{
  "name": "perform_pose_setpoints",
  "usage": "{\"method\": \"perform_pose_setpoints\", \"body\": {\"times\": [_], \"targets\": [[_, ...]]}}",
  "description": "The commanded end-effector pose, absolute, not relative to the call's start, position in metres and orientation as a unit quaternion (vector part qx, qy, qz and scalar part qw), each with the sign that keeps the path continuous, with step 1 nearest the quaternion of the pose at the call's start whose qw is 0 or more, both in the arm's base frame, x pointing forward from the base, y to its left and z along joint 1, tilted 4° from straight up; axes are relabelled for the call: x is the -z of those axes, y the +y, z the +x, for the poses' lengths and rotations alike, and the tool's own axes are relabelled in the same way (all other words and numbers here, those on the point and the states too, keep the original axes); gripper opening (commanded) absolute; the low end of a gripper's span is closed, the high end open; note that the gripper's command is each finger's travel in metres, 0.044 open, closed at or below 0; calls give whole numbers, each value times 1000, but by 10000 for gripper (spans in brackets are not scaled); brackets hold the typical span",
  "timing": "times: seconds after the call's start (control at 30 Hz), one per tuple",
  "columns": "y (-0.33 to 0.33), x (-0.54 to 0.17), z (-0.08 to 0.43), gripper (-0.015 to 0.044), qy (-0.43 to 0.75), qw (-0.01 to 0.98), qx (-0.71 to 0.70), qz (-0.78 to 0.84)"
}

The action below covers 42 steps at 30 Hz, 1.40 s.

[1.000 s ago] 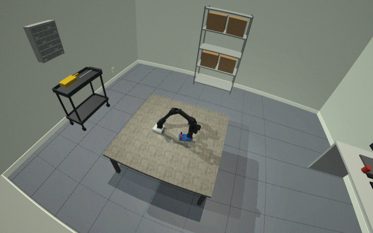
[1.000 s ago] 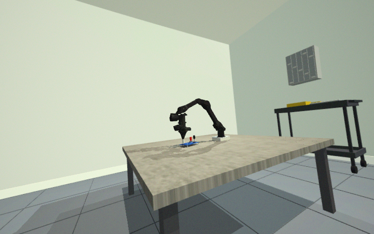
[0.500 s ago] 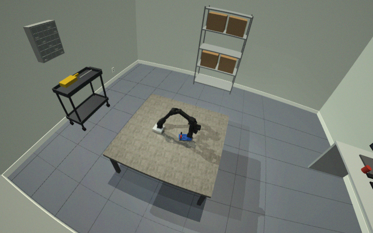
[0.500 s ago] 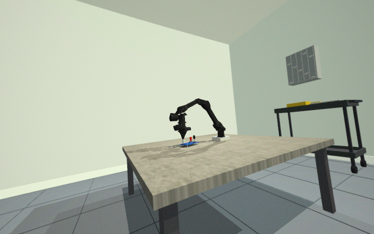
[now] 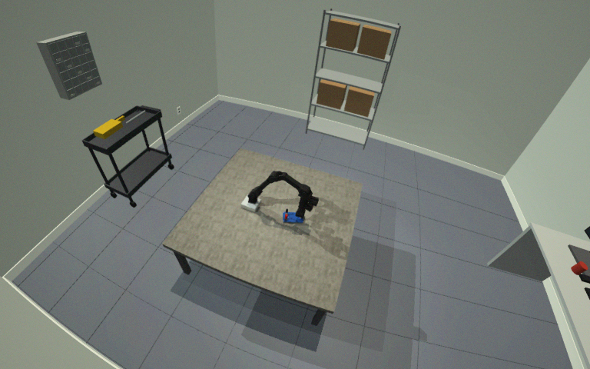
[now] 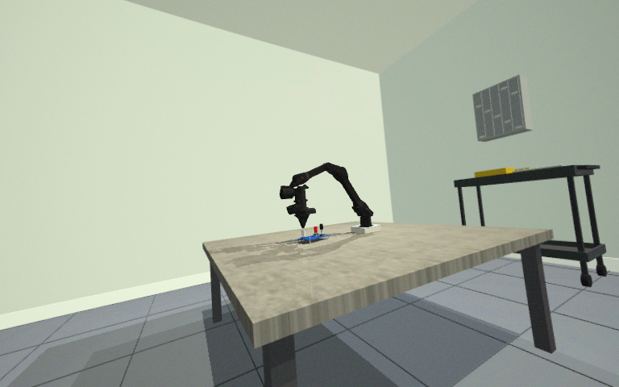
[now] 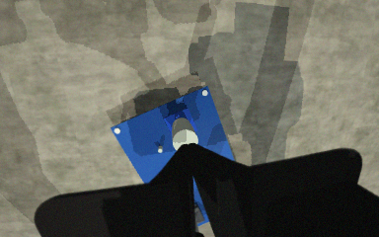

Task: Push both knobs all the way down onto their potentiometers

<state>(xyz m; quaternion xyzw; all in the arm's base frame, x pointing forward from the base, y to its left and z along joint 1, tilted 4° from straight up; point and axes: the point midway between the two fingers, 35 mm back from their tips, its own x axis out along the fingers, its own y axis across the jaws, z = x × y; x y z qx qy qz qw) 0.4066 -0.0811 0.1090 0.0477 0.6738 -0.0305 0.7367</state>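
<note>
The blue circuit board [image 5: 293,221] [image 6: 312,238] [image 7: 143,160] stands on the table [image 5: 260,247] [image 6: 365,255]. A white knob [image 6: 302,233] [image 7: 186,140] stands upright near one end of the board. A red knob [image 5: 286,216] [image 6: 315,229] and a black knob [image 5: 286,211] [image 6: 321,226] stand toward its other end, near the arm's base. The gripper [image 6: 303,226] [image 7: 189,146] points straight down, shut and empty, with its fingertips right above the white knob. Whether they touch it, and whether a gap is left under any knob, is too small to tell. The fingers hide part of the board in the wrist view.
The arm's white base [image 5: 250,204] [image 6: 365,229] is on the table beyond the red and black knobs. A small pale pin [image 7: 160,150] stands on the board beside the white knob. A cart [image 5: 139,171] and a shelf rack [image 5: 348,78] stand away from the table.
</note>
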Motion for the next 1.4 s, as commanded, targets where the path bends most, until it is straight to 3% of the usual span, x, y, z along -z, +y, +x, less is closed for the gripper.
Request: {"method": "perform_pose_setpoints", "body": {"times": [0.0, 0.3, 0.53, 0.87, 1.37], "targets": [[-81, -109, 407, 26, 674, 737, 31, 48], [-80, -112, 400, 263, 674, 737, 30, 48], [-70, -131, 322, 440, 675, 736, 30, 49], [-50, -117, 213, 440, 676, 734, 29, 50], [-50, -117, 211, 440, 676, 734, 29, 50]]}}
